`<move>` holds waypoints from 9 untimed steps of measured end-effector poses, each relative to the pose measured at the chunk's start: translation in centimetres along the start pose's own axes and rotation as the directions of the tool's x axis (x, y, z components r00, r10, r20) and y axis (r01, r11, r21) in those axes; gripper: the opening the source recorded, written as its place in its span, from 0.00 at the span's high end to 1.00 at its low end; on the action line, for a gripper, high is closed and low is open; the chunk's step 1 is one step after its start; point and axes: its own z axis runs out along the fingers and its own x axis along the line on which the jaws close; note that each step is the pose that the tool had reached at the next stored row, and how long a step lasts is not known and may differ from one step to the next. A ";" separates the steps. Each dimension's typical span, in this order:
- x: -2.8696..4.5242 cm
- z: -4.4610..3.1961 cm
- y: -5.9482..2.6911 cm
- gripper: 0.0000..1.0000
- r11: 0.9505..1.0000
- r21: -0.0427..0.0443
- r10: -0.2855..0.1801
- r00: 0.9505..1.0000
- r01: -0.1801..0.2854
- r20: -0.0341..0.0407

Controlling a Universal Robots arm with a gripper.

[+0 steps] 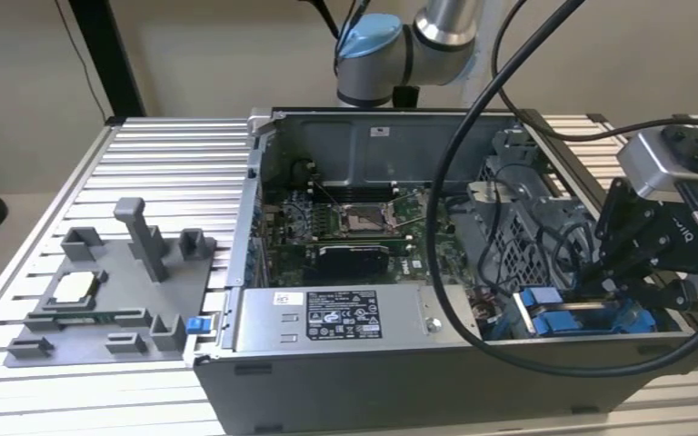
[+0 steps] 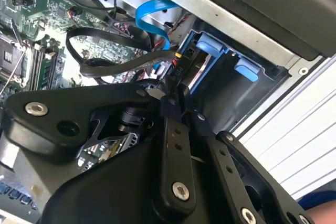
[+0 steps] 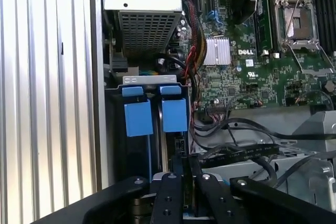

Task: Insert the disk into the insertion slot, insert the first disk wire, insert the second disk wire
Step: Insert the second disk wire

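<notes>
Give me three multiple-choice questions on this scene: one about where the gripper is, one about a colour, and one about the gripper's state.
1. Where is the gripper?
A. Over the grey fixture on the table
B. At the insertion slot, in the computer case's corner on the exterior view's right
C. Above the processor socket

2. What colour are the two pull tabs in the insertion slot?
A. Red
B. Green
C. Blue

3. What state is the gripper in?
A. Wide open and empty
B. Closed on a black wire connector
C. Holding a screwdriver

Answers:
1 B: in the exterior view the gripper reaches down into the computer case, and in the first wrist view it hangs over the insertion slot.
2 C: both pull tabs are bright blue.
3 B: in the second wrist view the fingers pinch the black wire connector.
</notes>
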 end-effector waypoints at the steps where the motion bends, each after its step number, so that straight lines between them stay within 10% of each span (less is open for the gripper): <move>1: -0.02 -0.11 0.02 1.00 1.000 0.000 0.000 1.000 0.000 0.000; 9: -0.17 -0.83 0.13 1.00 1.000 0.001 0.001 1.000 -0.001 -0.008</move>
